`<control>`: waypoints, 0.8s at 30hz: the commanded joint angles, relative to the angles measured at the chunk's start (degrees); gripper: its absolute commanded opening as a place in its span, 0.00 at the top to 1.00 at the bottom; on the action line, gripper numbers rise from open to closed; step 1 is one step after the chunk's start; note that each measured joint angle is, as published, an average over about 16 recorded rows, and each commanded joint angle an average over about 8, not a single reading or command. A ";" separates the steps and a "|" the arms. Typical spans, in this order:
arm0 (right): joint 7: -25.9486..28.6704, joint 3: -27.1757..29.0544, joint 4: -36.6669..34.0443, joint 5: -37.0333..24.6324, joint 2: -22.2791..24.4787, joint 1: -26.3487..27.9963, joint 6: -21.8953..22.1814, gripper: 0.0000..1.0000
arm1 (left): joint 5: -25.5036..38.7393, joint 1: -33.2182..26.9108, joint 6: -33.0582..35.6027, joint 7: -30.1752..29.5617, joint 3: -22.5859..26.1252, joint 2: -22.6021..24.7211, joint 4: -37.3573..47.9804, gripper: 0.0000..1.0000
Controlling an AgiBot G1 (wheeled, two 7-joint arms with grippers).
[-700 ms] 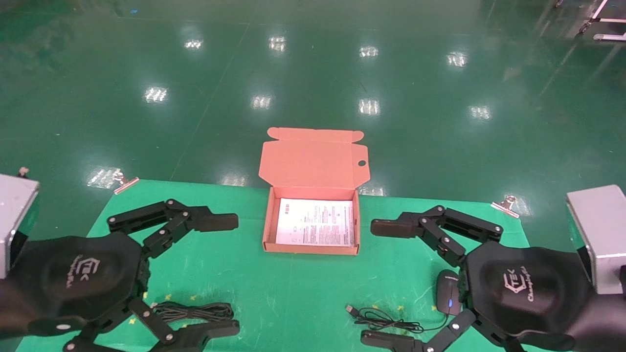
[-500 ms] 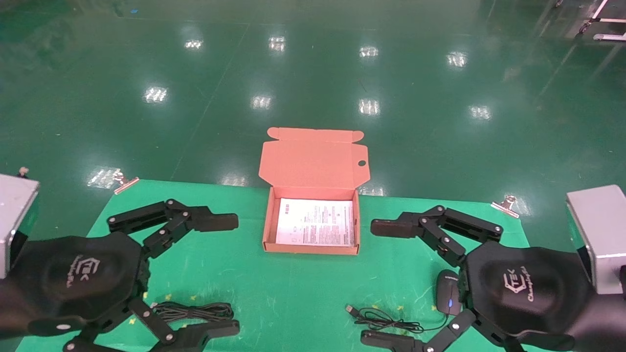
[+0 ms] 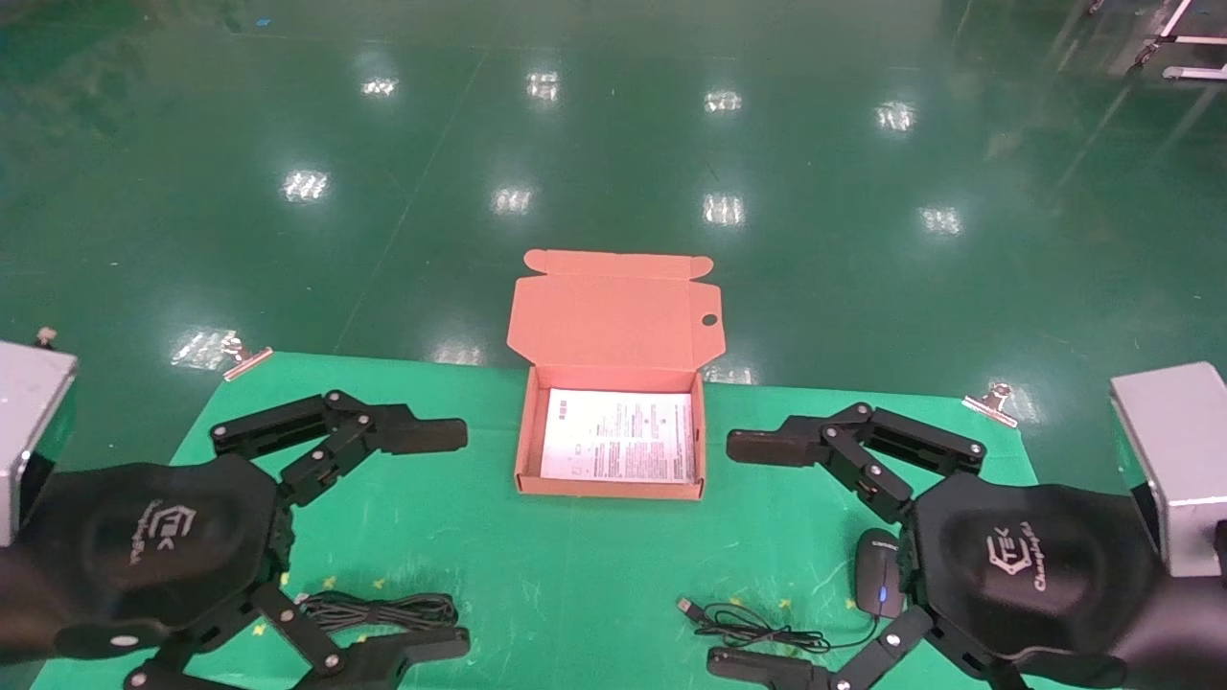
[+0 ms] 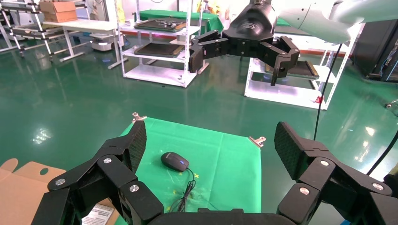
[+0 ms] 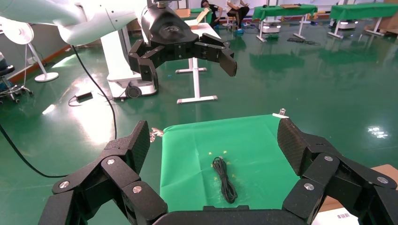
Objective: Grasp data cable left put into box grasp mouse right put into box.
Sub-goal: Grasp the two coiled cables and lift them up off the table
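Observation:
The salmon-orange box (image 3: 610,489) lies open at the middle of the green table, lid (image 3: 613,311) folded back, a white printed sheet (image 3: 618,436) inside. The data cable (image 3: 379,610) (image 5: 224,180) is bundled near the front left edge, beside the lower finger of my left gripper (image 3: 441,541) (image 4: 211,143), which hovers open and empty. The black mouse (image 3: 877,572) (image 4: 174,161), its wheel lit blue, sits at the front right with its cord and USB plug (image 3: 686,606) trailing left. My right gripper (image 3: 743,554) (image 5: 213,140) hovers open and empty above it.
Metal clips (image 3: 244,356) (image 3: 992,402) hold the green cloth (image 3: 537,575) at the far corners. Grey parts of my arms flank the table on both sides. Beyond the table's edges is shiny green floor (image 3: 613,144).

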 commanded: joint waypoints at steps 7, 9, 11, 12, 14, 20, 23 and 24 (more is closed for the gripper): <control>-0.69 -0.74 1.24 -2.90 0.15 1.25 0.29 0.00 | 0.78 -1.14 1.03 -0.47 0.66 0.11 0.25 0.00; -1.13 -1.26 1.95 -4.81 0.16 2.26 0.32 0.00 | 1.46 -2.12 1.86 -0.83 1.34 0.40 0.69 0.00; -1.50 -1.80 2.51 -6.51 0.03 3.32 0.25 0.00 | 2.25 -3.22 2.77 -1.30 2.18 0.74 1.28 0.00; -1.69 -2.09 2.68 -7.31 -0.09 3.87 0.15 0.00 | 2.78 -3.87 3.23 -1.53 2.69 0.91 1.57 0.00; -2.29 -2.68 2.97 -9.02 -0.33 4.99 -0.14 0.00 | 4.30 -5.32 4.00 -1.94 3.94 1.10 1.98 0.00; -6.72 -5.77 3.61 -17.37 -1.59 9.61 -1.66 0.00 | 10.93 -11.19 5.00 -3.92 10.26 1.77 2.22 0.00; -10.46 -8.23 3.89 -23.49 -2.63 12.68 -2.27 0.00 | 15.49 -14.89 5.06 -4.57 14.52 2.49 2.28 0.00; -11.79 -9.13 3.95 -25.65 -3.03 13.66 -2.34 0.00 | 17.15 -16.10 5.09 -4.58 15.98 2.82 2.35 0.00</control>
